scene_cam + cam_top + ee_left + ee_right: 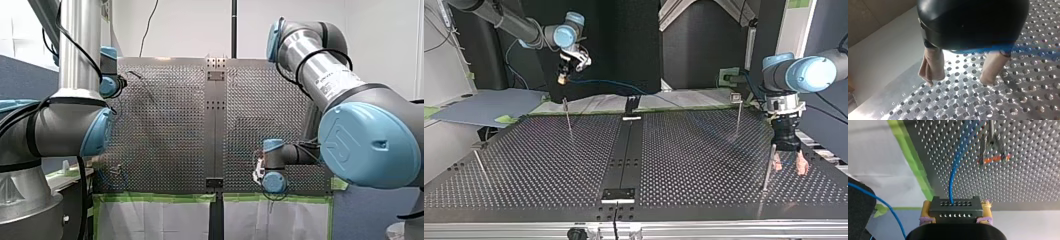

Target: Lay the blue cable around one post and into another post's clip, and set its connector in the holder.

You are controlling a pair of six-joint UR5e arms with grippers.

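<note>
The black connector (955, 210) is pinched between the yellow pads (927, 207) of my right gripper (957, 205), raised at the green-taped edge of the perforated table (1028, 182); from it the blue cable (953, 175) is led out over the table, near a post (991, 130) with an orange-marked clip. My left gripper (958, 80) is held over the table's side edge, its beige fingers (933, 65) spread apart; the letters B and C are engraved there; the label on my right arm (332, 82) cannot be read.

White wall (190, 30) in front view; dark backdrop (624, 50) in top view
</note>
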